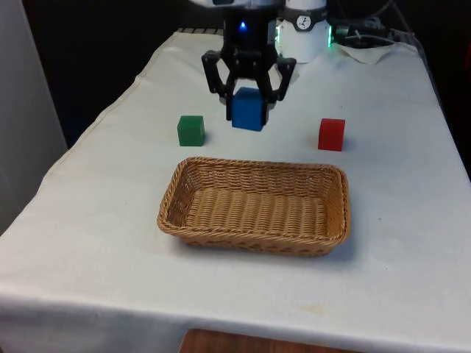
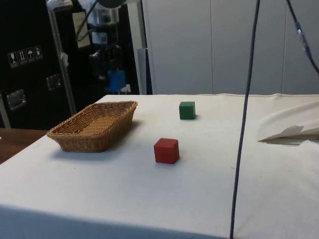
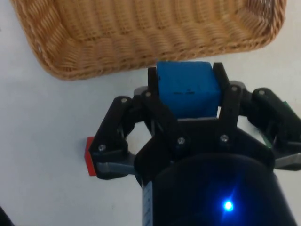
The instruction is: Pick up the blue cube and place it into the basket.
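1. Front view: the gripper point(image 1: 249, 95) pinches the blue cube point(image 1: 247, 109) between its two fingers and holds it off the white cloth point(image 1: 397, 243), beyond the far rim of the wicker basket point(image 1: 254, 237). A green cube point(image 1: 190, 130) sits on the cloth toward the front view's left, a red cube point(image 1: 331, 134) toward its right, with the held cube between them.
2. Side view: the blue cube point(image 2: 116, 80) hangs in the air beyond the basket point(image 2: 89, 140), before dark cabinets. The red cube point(image 2: 166, 150) and the green cube point(image 2: 187, 110) rest on the cloth, well apart.
3. Wrist view: the fingers point(image 3: 226, 94) press both sides of the blue cube point(image 3: 188, 88); the basket's rim point(image 3: 117, 63) lies just beyond it, and an edge of the red cube point(image 3: 89, 156) peeks past the gripper.
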Robot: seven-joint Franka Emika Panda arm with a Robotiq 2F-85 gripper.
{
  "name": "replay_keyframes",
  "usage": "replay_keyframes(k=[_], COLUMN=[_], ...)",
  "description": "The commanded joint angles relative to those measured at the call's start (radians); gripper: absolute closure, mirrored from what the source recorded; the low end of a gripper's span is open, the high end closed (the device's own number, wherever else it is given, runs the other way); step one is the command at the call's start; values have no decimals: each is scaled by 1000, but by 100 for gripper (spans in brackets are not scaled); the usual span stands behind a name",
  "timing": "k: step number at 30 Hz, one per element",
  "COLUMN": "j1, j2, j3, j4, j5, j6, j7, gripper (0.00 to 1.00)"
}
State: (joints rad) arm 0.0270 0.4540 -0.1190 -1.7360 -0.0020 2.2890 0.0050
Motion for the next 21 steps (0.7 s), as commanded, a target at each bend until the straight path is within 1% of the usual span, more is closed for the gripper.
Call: replay_keyframes(k=[1, 2, 3, 4, 7, 8, 9, 10, 12, 13, 14, 19, 21], j1=[-3, -3, 0, -3, -2, -1, -1, 0, 1, 1, 2, 5, 7], j2=[21, 21, 12, 45, 79, 102, 102, 127, 151, 143, 163, 226, 262], j3=[9, 9, 2, 13, 18, 22, 22, 26, 28, 25, 29, 33, 33], j4=[29, 29, 14, 57, 98, 126, 126, 155, 183, 171, 196, 264, 303], j5=[12, 12, 0, 12, 12, 12, 12, 10, 8, 3, 7, 4, 3], j6=[-19, -19, -3, -26, -34, -41, -41, -47, -50, -36, -51, -49, -43], j7=[-8, -8, 0, -6, -4, -3, -3, -1, 0, 1, 1, 1, 0], gripper=[98, 98, 98, 98, 98, 98, 98, 98, 98, 98, 98, 98, 98])
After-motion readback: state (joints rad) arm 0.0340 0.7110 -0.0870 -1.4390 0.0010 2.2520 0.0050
